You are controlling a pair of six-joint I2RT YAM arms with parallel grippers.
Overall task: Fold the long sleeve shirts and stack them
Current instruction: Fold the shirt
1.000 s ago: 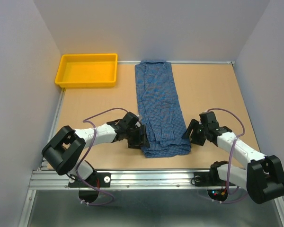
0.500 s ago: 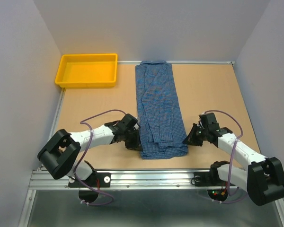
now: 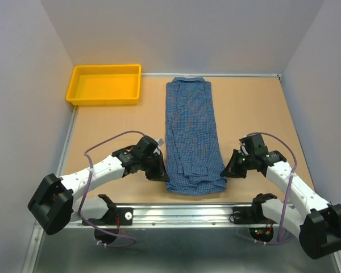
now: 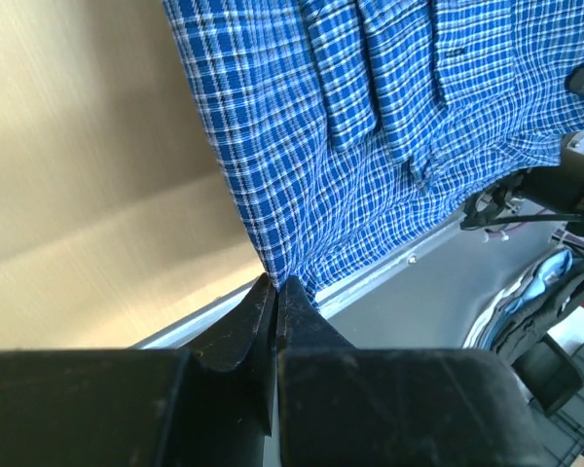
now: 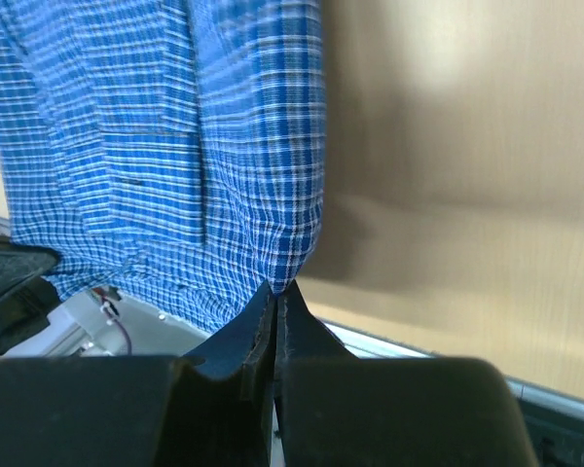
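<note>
The blue checked soft-cloth shirt (image 3: 190, 128) lies flat along the middle of the light wooden table (image 3: 256, 108) as a long narrow strip with its sides folded inward. The crosswise folds and the stacking seem not yet done. The left claw (image 3: 161, 172) pinches its near left corner, and the right claw (image 3: 229, 168) pinches its near right corner. A yellow plastic tray (image 3: 102, 101) stands apart at the far left.

Bright even overhead light, soft shadows, sharp top view, wrist views blurred close in, table glare.
</note>
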